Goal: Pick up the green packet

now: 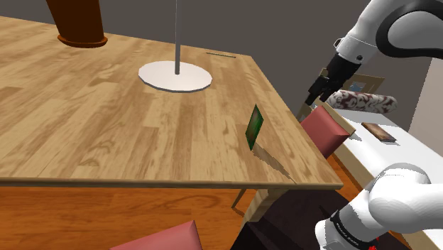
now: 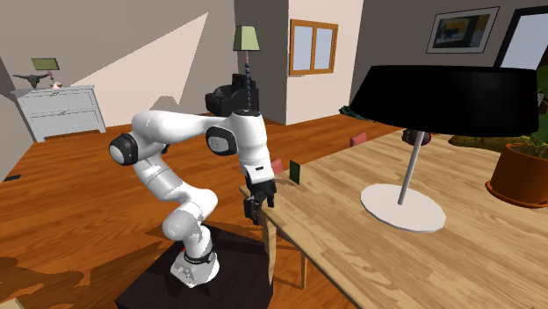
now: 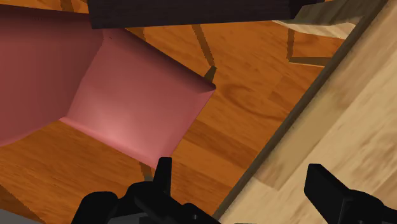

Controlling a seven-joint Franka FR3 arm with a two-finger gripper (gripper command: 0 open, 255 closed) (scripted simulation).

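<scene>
- Fingers of the black gripper stand wide apart and hold nothing; in the wrist view a pink chair seat and wooden floor lie beyond them.
- At the shoulder view's far left, a brown pot sits on the wooden table.
- Next comes a white lamp base.
- Right of it, the green packet stands on edge near the table's right edge.
- Farthest right, the gripper hangs off the table, well apart from the packet.

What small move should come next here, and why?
Probably move the gripper over the table toward the green packet: its open fingers hang past the table edge above a pink chair, while the packet stands upright just inside that edge.
</scene>
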